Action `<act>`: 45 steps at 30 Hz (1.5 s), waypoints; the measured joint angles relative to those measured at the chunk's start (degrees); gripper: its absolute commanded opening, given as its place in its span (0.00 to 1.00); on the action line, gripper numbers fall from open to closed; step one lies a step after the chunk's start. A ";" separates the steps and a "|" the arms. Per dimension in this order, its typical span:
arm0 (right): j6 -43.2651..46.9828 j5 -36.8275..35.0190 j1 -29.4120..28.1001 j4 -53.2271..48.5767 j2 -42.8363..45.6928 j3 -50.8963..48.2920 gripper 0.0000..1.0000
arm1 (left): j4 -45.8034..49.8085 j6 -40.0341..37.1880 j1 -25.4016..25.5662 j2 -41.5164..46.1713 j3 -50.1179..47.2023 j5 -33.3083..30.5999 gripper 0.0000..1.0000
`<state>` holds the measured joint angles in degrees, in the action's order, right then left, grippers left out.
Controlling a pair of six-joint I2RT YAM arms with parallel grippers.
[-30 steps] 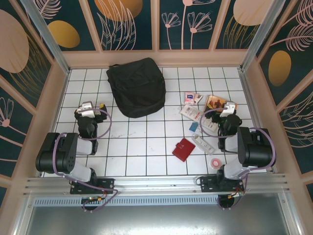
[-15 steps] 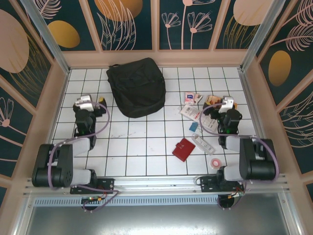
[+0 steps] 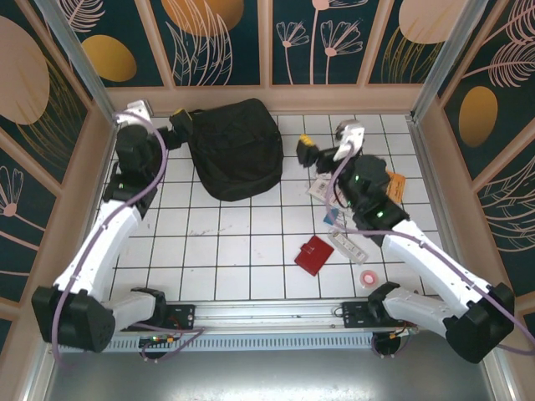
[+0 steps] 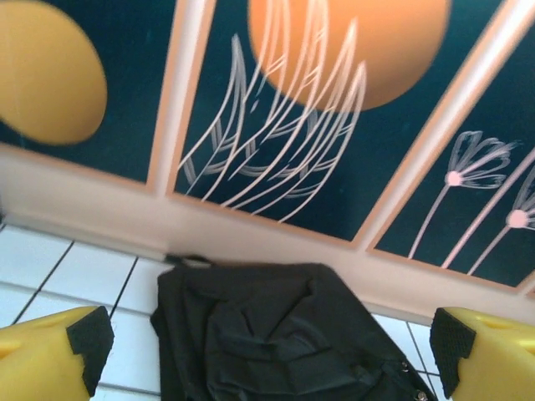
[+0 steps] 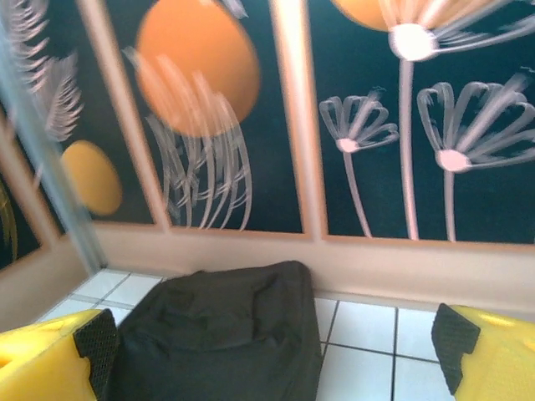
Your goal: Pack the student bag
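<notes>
I've got the large black soft fabric backpack (image 3: 234, 149) lying flat on the white tiled table (image 3: 251, 242), at the far side and left of centre, its top edge close to the table's far edge. It's rounded, slumped and rumpled, with soft folds across the upper face. From the left wrist I see a thin loop at its far corner and small metal zipper bits lower down. I can't tell whether it's zipped.

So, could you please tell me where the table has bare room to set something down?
The widest bare patch of the white tiled table lies in front of the large black fabric backpack, between the left arm and the flat red wallet. The right side is crowded with small white packets and a pink tape roll.
</notes>
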<state>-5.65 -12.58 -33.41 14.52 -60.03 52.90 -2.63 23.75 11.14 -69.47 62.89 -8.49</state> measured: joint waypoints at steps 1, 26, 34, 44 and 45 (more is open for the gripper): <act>-2.51 0.72 1.90 -2.19 -0.55 2.34 0.99 | 2.16 1.27 -0.09 -1.77 1.88 -0.42 0.99; -27.78 22.16 7.63 -24.02 -16.83 4.68 0.93 | 20.28 19.37 -2.14 -42.10 22.27 6.43 0.71; -28.98 21.62 7.63 -25.09 -19.32 5.29 0.93 | 19.87 17.49 -2.14 -48.26 24.37 8.07 0.61; -28.76 20.04 7.30 -25.51 -19.30 5.97 0.95 | 20.46 7.21 -0.44 -50.93 26.51 6.78 0.23; -28.72 19.63 7.23 -25.53 -19.28 5.97 0.95 | 20.06 5.27 0.04 -50.90 26.67 6.64 0.21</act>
<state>-34.37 7.05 -26.17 -11.00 -79.31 58.87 17.43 29.02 11.18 -120.38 89.56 -1.85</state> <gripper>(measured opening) 0.952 0.255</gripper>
